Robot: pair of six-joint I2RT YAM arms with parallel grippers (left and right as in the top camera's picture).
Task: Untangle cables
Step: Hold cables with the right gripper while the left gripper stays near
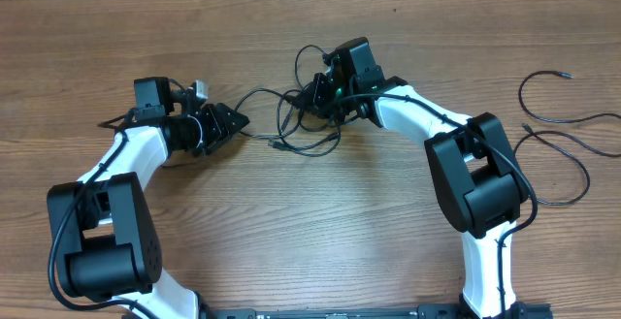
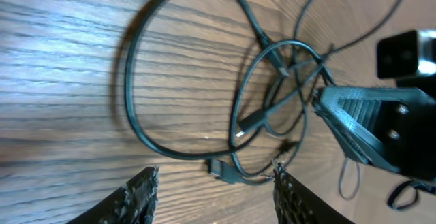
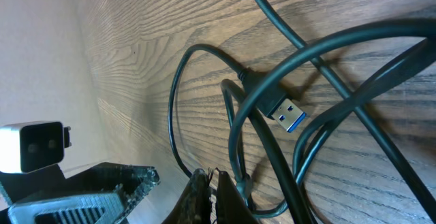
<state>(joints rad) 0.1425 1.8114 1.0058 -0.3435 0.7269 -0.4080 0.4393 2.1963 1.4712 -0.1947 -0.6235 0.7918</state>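
Note:
The cables (image 1: 291, 130) lie as a knotted bundle of thin black cords at the table's middle. My left gripper (image 1: 236, 122) is open just left of the bundle. In the left wrist view its jaws (image 2: 214, 183) straddle a small plug end (image 2: 222, 169), and a cord touches the right fingertip. My right gripper (image 1: 315, 98) reaches into the bundle from the right. In the right wrist view its fingers (image 3: 210, 178) are pressed together, and a thin cord loop (image 3: 174, 108) runs into them. A blue-tongued USB plug (image 3: 289, 115) lies beside them.
Two separate black cords lie at the right: one (image 1: 555, 117) near the far right edge, and another, a loop (image 1: 568, 154), nearer the right arm's base. The right gripper's black body (image 2: 368, 125) shows in the left wrist view. The left gripper's finger (image 3: 102, 193) shows in the right wrist view.

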